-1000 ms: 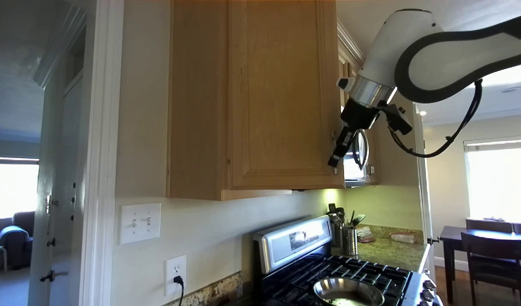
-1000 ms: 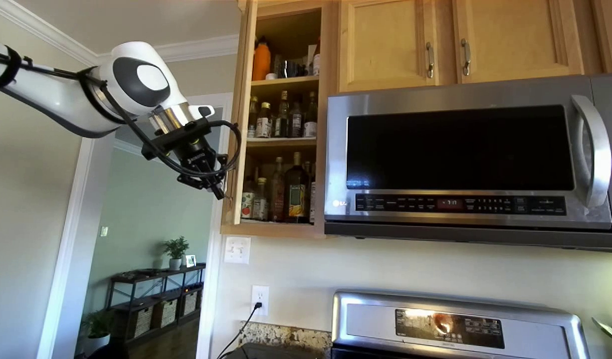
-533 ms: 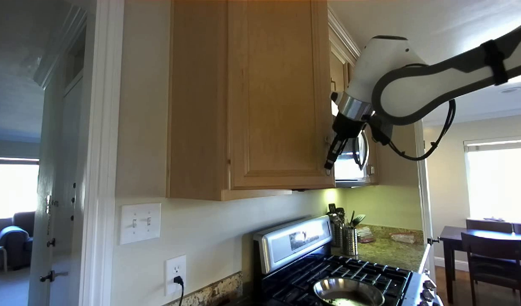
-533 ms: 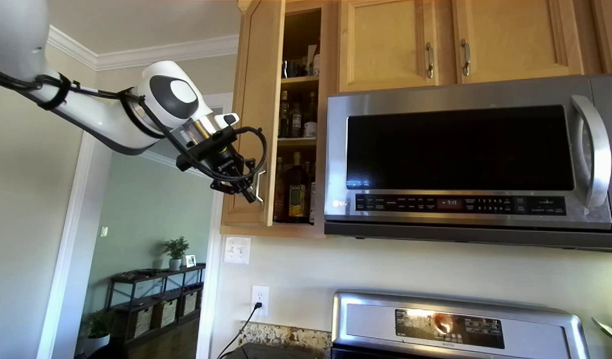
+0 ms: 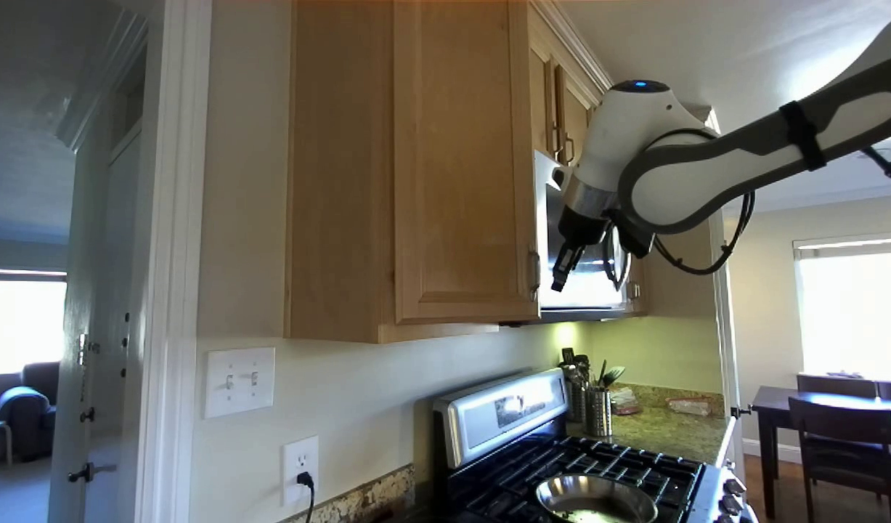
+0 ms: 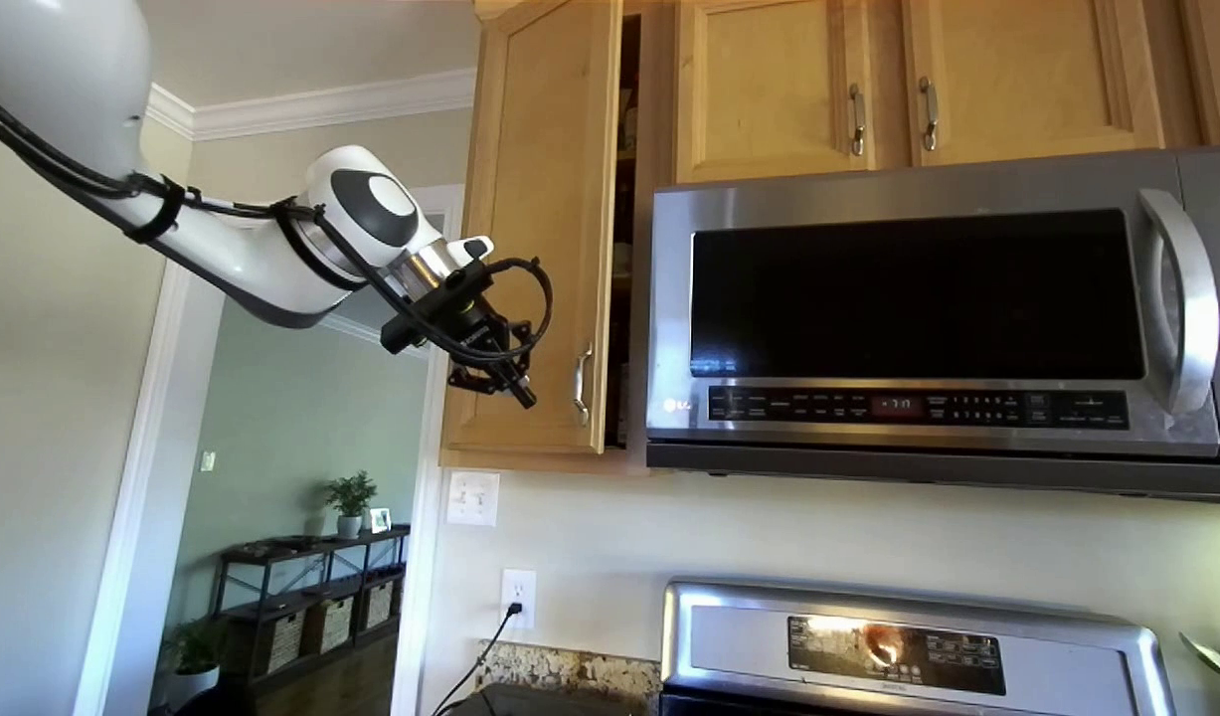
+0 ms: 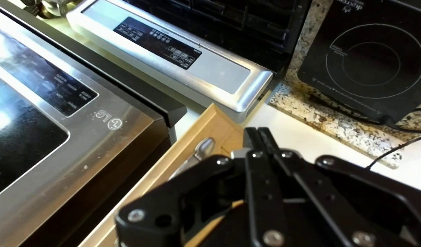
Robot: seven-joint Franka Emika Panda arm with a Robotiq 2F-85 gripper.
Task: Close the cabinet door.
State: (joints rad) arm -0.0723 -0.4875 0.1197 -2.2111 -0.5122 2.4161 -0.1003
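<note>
One pale wall [image 6: 818, 527] carries a wooden cabinet [image 5: 336, 181], seen from its side in an exterior view. The robot arm [image 6: 261, 267] extends in front of the cabinet, its end angled downward. Lower down, a stove [image 5: 572, 454] stands against the wall, and a steel microwave [image 6: 918, 298] hangs over it, just beside the cabinet. The cabinet's door [image 6: 540, 189] is ajar, with a narrow dark strip of the inside showing along its edge nearer the microwave. A shallow metal pan [image 5: 596, 488] sits on the stove. The claw [image 7: 258, 132] has its two fingers together, side by side, with nothing held between them; they point down in front of the door's lower part, apart from it. The door's handle [image 6: 582, 386] stands upright by the ajar edge, near the claw but clear of it. A blue light [image 5: 640, 84] glows atop the arm.
</note>
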